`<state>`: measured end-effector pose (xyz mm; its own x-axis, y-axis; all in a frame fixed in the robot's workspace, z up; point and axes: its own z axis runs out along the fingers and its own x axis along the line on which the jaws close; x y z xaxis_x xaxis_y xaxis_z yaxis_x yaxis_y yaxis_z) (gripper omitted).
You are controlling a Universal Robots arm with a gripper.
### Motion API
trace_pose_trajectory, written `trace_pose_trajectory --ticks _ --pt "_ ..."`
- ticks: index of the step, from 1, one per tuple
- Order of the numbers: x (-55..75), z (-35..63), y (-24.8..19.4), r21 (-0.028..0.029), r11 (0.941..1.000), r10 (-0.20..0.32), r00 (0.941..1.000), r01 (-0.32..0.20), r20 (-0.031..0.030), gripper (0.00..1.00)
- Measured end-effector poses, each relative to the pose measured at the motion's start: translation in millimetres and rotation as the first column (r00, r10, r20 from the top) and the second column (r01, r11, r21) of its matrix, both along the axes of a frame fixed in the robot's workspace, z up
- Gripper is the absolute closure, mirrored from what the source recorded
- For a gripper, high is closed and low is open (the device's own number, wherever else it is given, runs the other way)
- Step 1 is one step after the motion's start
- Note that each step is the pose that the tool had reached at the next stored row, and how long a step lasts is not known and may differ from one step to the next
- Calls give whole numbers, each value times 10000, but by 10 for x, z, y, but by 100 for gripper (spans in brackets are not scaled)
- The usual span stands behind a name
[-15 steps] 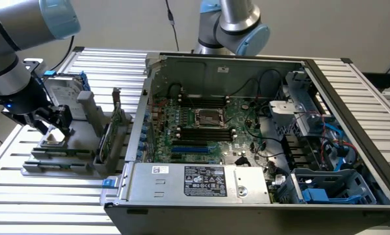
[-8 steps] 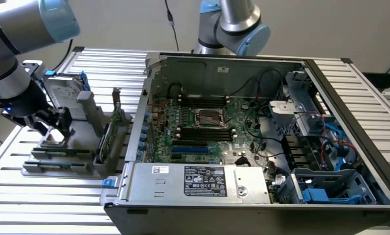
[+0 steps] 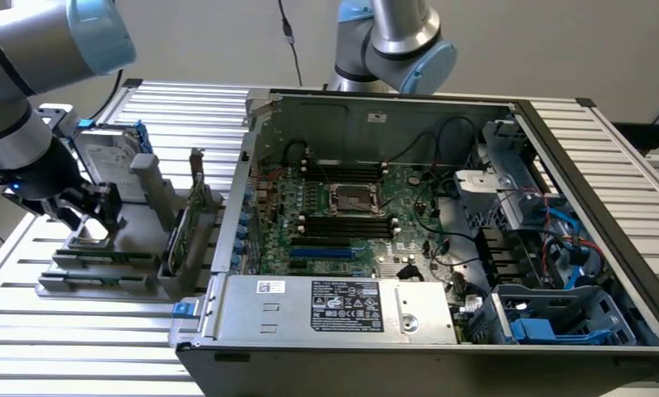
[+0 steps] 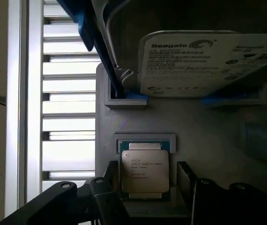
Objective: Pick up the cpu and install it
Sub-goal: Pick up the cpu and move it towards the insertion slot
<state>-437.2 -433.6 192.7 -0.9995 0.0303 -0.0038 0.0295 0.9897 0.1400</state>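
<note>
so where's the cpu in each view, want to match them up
exterior view: the cpu seems to be the pale patch under the open pincer, on the grey fixture at the exterior view's left.
wrist view: the cpu lies flat in a recess of the grey fixture, silvery top up.
shared landmark: the upright hard drive with blue rails, standing on the same fixture.

Exterior high overview, wrist close above cpu (image 4: pixel 144 171)

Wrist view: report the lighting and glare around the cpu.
Wrist view: the cpu is softly lit without glare, the slatted table beside it blows out white, the Seagate hard drive label is pale. Exterior view: even light, computer case interior dimmer.
</note>
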Motion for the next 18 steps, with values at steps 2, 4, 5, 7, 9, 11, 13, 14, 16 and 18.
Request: trace_pose_trajectory --ticks 2,4,5,7,9,11,13,14,16,18 --pt "0 -20 0 0 10000 0 10000 0 -40 38" --pt "1 -33 0 -1 10000 0 10000 0 -92 38" --pt "3 -35 0 -1 10000 0 9999 0 -106 38" --pt "16 -37 -1 -1 10000 2 9999 -2 -120 38" --pt "34 -39 0 0 10000 0 9999 0 -123 38" --pt "35 -46 0 0 10000 -1 9999 1 -124 38" --pt "36 -61 0 -1 10000 -1 9999 1 -126 38" --pt "36 -70 0 -1 10000 0 9999 0 -131 38" --pt "36 -83 0 -1 10000 -1 9999 1 -150 38" --pt "36 -84 0 -2 10000 -4 9998 3 -176 38"
